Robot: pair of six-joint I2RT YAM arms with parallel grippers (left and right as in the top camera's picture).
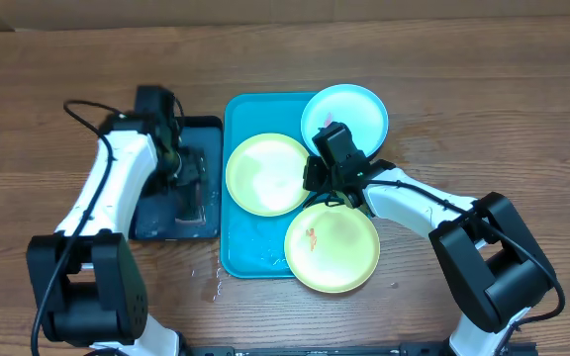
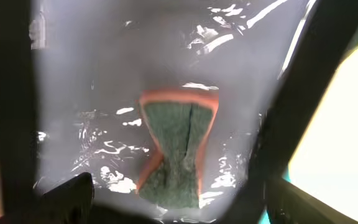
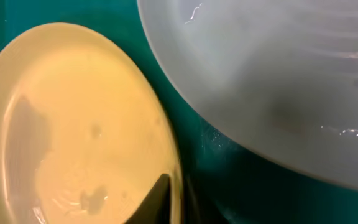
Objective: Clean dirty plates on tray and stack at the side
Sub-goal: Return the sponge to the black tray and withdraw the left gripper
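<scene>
Three plates lie on the turquoise tray (image 1: 234, 259): a yellow-green plate (image 1: 265, 176) at the left, a cyan-blue plate (image 1: 349, 111) at the back, and a second yellow-green plate (image 1: 332, 249) with an orange smear in front. My right gripper (image 1: 317, 176) pinches the right rim of the left yellow-green plate (image 3: 73, 130). One dark fingertip (image 3: 160, 198) rests on the rim, and the gripper (image 3: 176, 194) is shut on it. My left gripper (image 1: 188, 186) hovers open over an orange-and-green sponge (image 2: 176, 146), which lies free between its spread fingers (image 2: 70, 194).
The sponge lies in a wet dark tray (image 1: 151, 222) to the left of the turquoise one. Water drops (image 1: 216, 282) speckle the tray's front left corner and the wooden table (image 1: 67, 69). The cyan-blue plate (image 3: 278, 74) is close beside the gripped rim.
</scene>
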